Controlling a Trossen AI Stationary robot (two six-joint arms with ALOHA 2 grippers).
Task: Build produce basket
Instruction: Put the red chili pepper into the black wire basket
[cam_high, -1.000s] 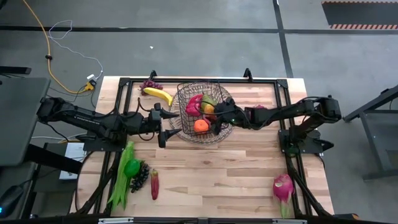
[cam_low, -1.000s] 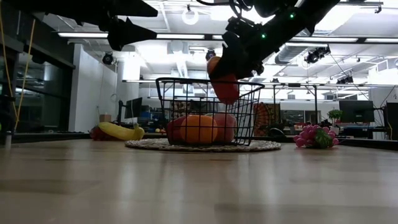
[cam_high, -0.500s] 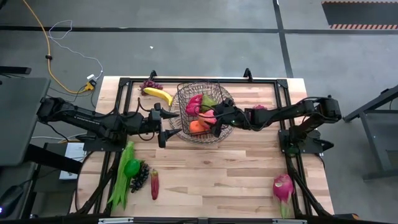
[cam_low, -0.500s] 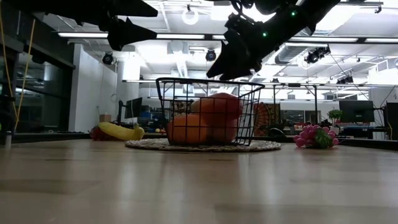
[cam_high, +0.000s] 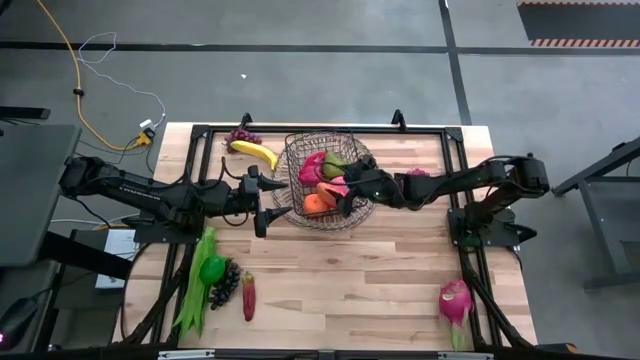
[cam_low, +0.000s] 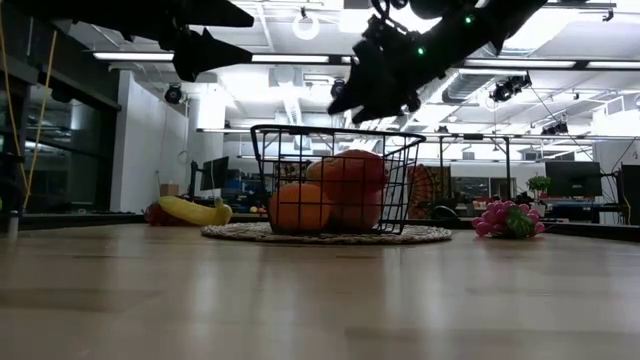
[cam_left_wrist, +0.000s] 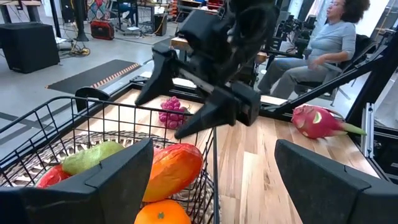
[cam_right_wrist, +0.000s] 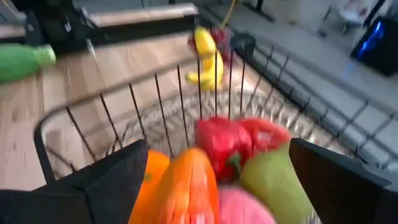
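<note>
The dark wire basket (cam_high: 322, 182) stands on a round woven tray (cam_low: 240, 233) at the table's far middle. Inside lie an orange (cam_low: 298, 208), an orange-red fruit (cam_left_wrist: 174, 171), a red pepper (cam_right_wrist: 221, 143) and a green pear (cam_left_wrist: 93, 155). My right gripper (cam_high: 340, 197) hangs open just above the basket's rim (cam_low: 372, 108), its fingers over the fruit (cam_right_wrist: 217, 146). My left gripper (cam_high: 280, 198) waits open at the basket's left side, raised off the table (cam_low: 215, 60), and looks across the basket (cam_left_wrist: 214, 146).
A banana (cam_high: 255, 152) and purple grapes (cam_high: 240, 136) lie left of the basket at the far edge. Celery, a green pepper (cam_high: 212, 268) and dark grapes (cam_high: 226, 282) sit near left. A dragon fruit (cam_high: 455, 300) lies near right. A person (cam_left_wrist: 329, 43) sits beyond the table.
My right gripper let go of the orange-red fruit it held above the basket. The fruit dropped in and now rests on the other produce beside the orange. The gripper then rose a little above the rim, fingers apart.
</note>
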